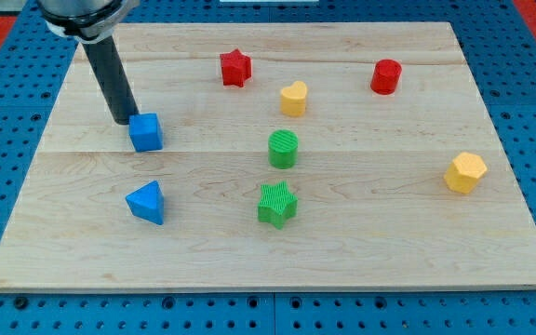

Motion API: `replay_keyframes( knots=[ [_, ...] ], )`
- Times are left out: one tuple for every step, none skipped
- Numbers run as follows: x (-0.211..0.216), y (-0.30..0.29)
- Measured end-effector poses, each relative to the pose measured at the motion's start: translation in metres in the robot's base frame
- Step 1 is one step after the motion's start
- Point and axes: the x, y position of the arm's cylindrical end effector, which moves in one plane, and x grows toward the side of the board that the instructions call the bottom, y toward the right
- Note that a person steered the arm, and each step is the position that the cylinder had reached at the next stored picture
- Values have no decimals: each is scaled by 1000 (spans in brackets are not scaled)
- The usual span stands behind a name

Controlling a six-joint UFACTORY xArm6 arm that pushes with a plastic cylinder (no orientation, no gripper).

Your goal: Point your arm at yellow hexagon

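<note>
Camera view: my tip (124, 121) touches the blue cube (145, 131) at the bench's (361, 251) left, well apart from the yellow hexagon (464, 172) at far right. No hand shows. The hexagon looks light, stiff, easily slid; pointing needs no hold.

Pale wooden board (361, 242), blue perforated table (7, 112) beneath, even light

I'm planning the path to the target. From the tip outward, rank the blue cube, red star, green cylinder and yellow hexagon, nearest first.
My tip is at the view's upper left.
1. Blue cube: right beside the tip.
2. Red star: toward the view's top, middle.
3. Green cylinder: board centre.
4. Yellow hexagon: far at the view's right.
</note>
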Motion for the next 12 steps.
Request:
replay_keyframes(
  knots=[
    [16, 5],
    [21, 9],
    [25, -23],
    [77, -50],
    [151, -50],
    [210, -49],
    [227, -17],
    [227, 69],
    [228, 167],
    [228, 251],
    [225, 328],
    [207, 384]
  ],
)
